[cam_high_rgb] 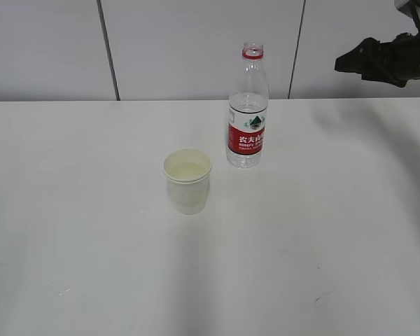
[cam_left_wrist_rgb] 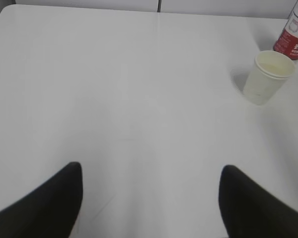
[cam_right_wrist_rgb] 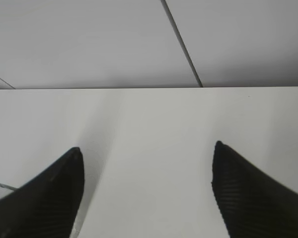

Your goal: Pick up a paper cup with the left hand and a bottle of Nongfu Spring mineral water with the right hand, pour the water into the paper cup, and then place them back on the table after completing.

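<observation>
paper cup (cam_high_rgb: 187,180) holds water, uncapped bottle (cam_high_rgb: 247,108) upright beside it on table (cam_high_rgb: 70,231). you look finished (both hands spread, empty): left hand (cam_left_wrist_rgb: 150,198), right hand (cam_right_wrist_rgb: 146,191).

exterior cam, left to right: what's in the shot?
paper cup → water bottle → right gripper, raised at the upper right edge. All over the white table; the left gripper is out of this view.

Looks like a lab or test room. Bare white worktop (cam_high_rgb: 91,245) against plain grey wall panels (cam_high_rgb: 196,49) with dark seams. Nothing homely anywhere.
</observation>
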